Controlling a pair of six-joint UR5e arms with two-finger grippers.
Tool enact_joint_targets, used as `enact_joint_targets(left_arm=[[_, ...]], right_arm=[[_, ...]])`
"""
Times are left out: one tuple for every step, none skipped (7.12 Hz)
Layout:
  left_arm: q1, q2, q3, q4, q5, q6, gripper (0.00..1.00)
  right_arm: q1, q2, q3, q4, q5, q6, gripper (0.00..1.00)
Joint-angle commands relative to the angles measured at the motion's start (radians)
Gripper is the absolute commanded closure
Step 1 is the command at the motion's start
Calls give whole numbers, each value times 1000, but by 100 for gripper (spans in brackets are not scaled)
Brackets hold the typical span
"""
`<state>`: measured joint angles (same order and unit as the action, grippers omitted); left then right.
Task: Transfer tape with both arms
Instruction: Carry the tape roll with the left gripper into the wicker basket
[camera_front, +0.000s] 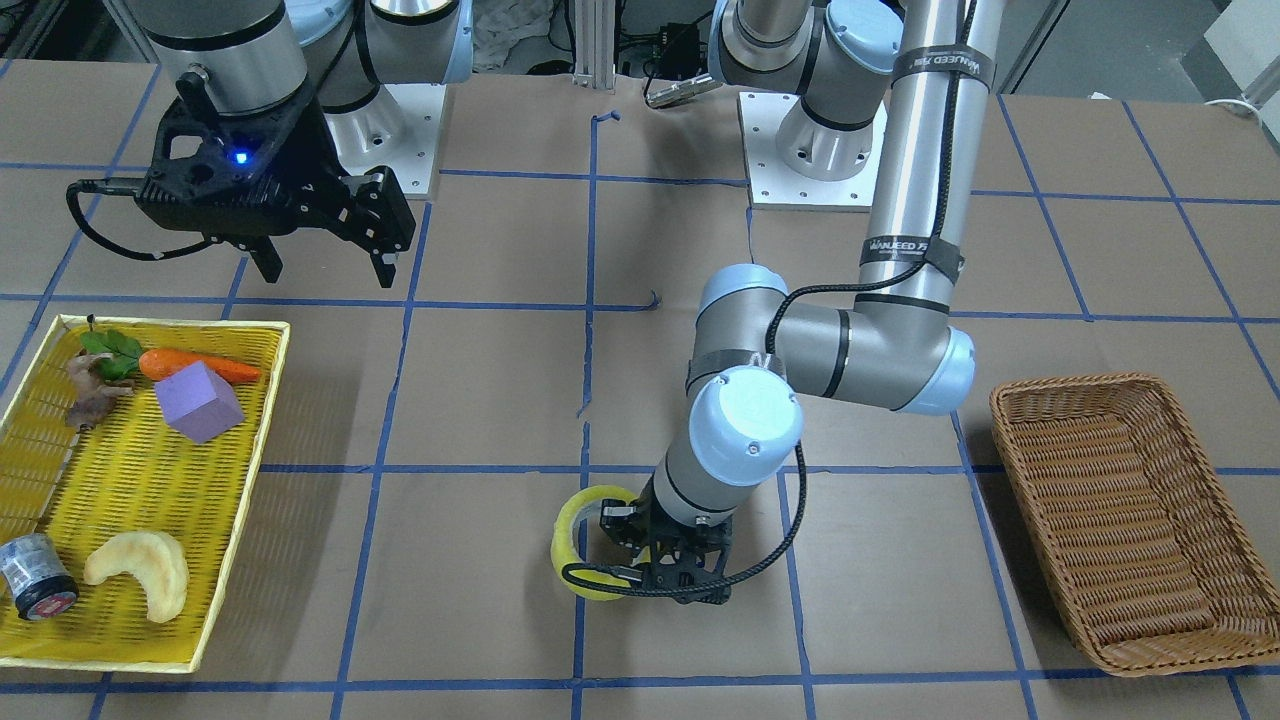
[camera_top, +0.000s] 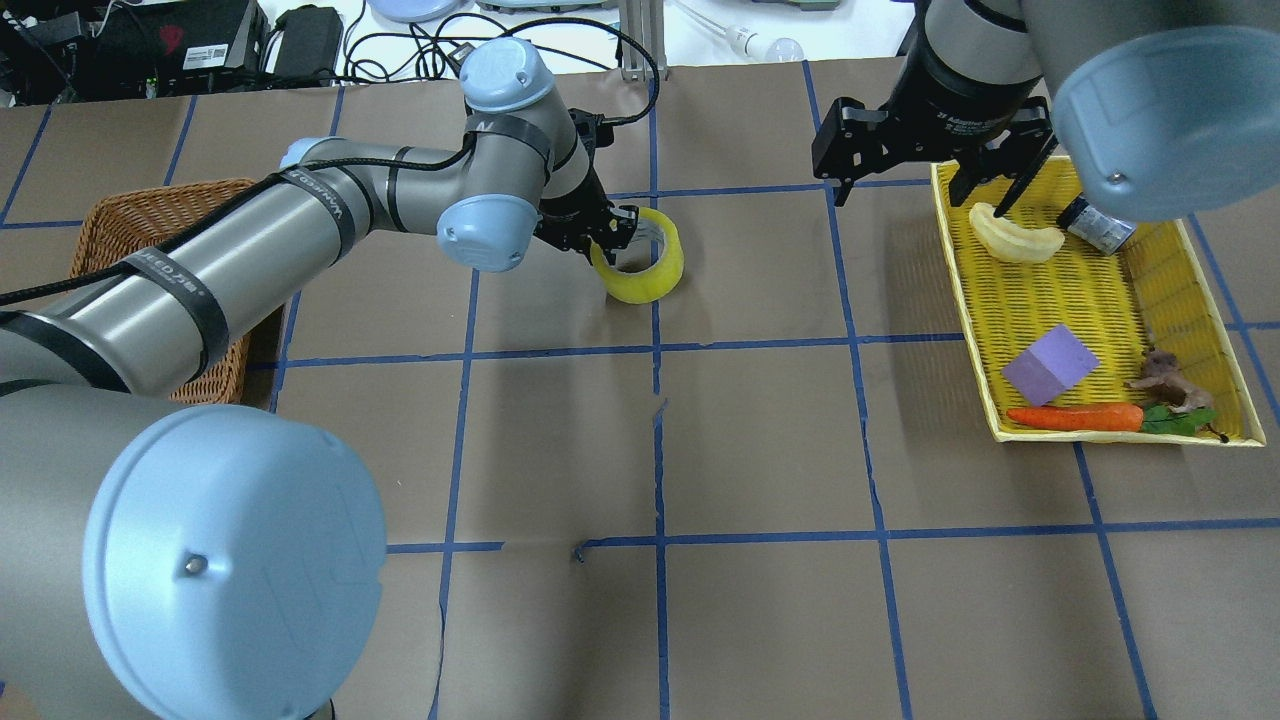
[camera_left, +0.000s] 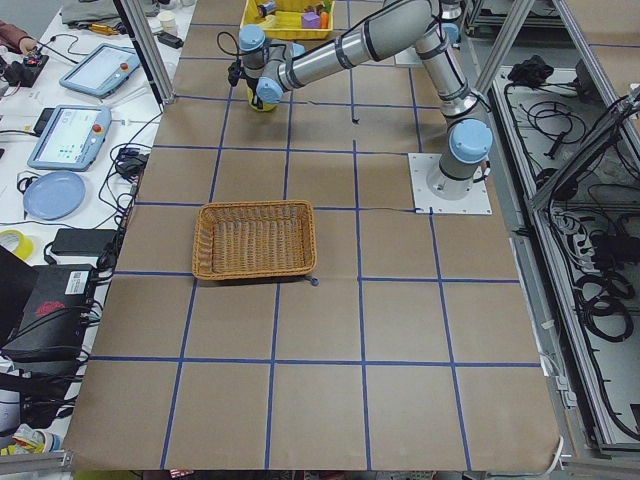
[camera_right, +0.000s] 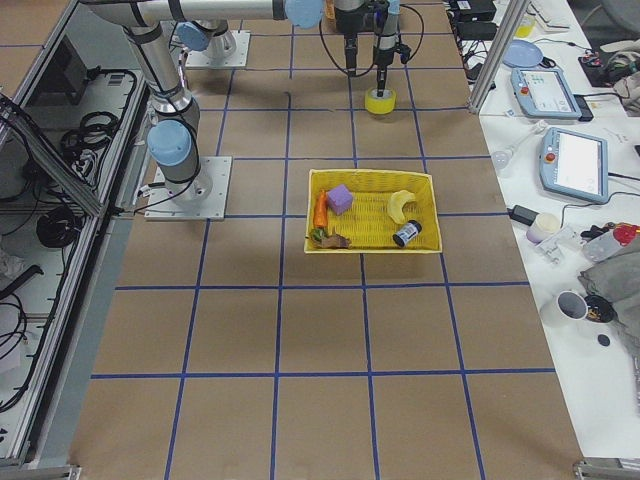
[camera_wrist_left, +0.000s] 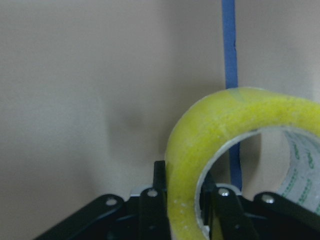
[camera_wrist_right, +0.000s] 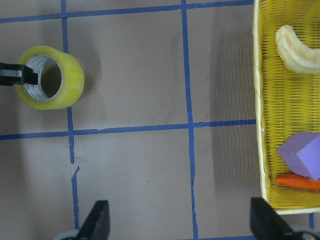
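The yellow tape roll (camera_top: 645, 268) is tilted, low over the table near its middle line; I cannot tell whether it touches the table. It also shows in the front view (camera_front: 572, 540) and the right wrist view (camera_wrist_right: 55, 80). My left gripper (camera_top: 612, 235) is shut on the roll's wall, one finger inside the ring and one outside, as the left wrist view (camera_wrist_left: 185, 197) shows on the tape (camera_wrist_left: 220, 130). My right gripper (camera_front: 325, 268) is open and empty, high above the table beside the yellow tray; its fingertips (camera_wrist_right: 97, 220) are wide apart.
A yellow tray (camera_front: 230, 520) on my right holds a carrot (camera_front: 205, 367), a purple cube (camera_front: 200, 402), a pale crescent piece (camera_front: 140, 580) and a small grey cylinder (camera_front: 35, 578). A brown wicker basket (camera_front: 1130, 520) stands on my left.
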<state>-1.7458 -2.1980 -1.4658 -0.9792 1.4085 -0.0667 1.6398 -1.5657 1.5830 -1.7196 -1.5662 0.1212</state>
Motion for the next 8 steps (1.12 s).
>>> enact_joint_targets(left_arm=[[133,88,5,-140,3,126,100],[197,127,4,-183,21,183,100],[265,159,-11,-212,71,252,100],[337,191,-19,-255,76,321,100],[442,217,-45,-278,87,475,100],[588,237,-92,-271,93,652,100],[694,245,-123,-259,92,786,100],[771,244,-129,-256,92,885,100]], right_arm=[[0,0,0,0,0,0,0],[0,0,0,0,0,0,0],[0,0,0,0,0,0,0],[2,0,0,0,0,0,0],[2,1,2,-3,0,0,0],[2,0,2,-3,0,0,0],[2,1,2,-2,0,0,0],[2,0,2,-3,0,0,0]])
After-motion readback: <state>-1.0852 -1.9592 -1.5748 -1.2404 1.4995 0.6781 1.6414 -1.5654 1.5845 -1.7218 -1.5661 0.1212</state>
